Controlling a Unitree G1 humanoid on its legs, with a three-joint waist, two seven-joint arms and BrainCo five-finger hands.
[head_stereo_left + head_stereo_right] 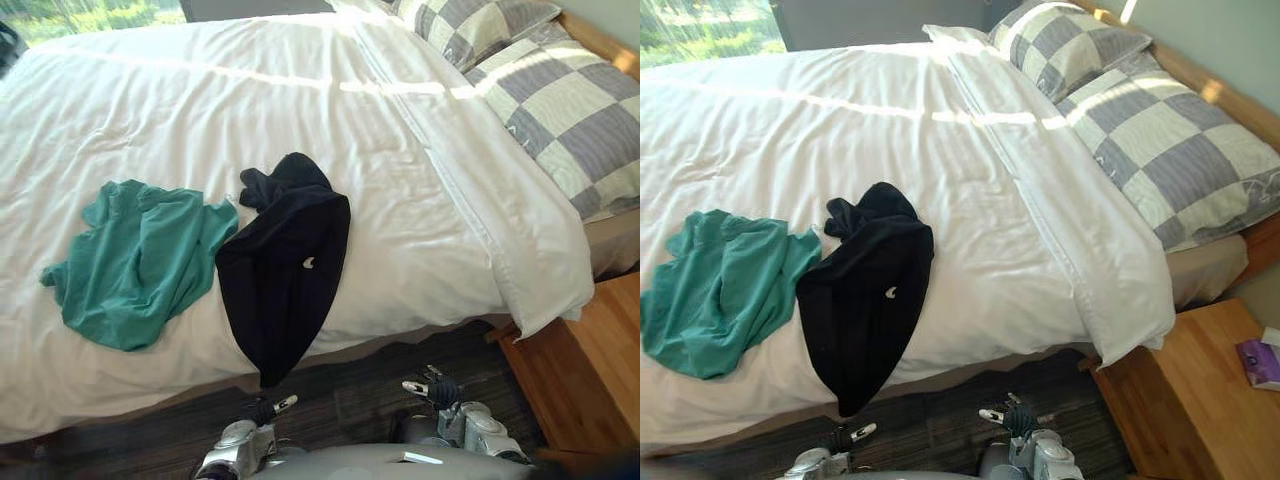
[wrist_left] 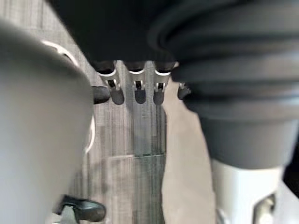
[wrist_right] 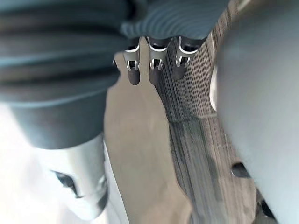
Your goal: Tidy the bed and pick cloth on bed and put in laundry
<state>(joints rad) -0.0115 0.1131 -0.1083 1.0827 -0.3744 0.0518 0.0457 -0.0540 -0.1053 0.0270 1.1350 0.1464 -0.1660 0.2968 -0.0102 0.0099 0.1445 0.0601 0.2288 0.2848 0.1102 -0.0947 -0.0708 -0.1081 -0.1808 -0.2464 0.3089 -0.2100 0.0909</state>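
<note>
The left hand (image 2: 135,88) and the right hand (image 3: 156,70) hang over the grey floor (image 1: 400,385), fingers straight and holding nothing. On the white bed (image 1: 300,100) a black cloth (image 1: 285,285) drapes over the near edge, touching a green cloth (image 1: 140,260) to its left. The likely best grasp is to bunch the black cloth's middle so it lifts whole. Checked pillows (image 1: 570,120) lie to the right, above a wooden bedside table (image 1: 590,370).
</note>
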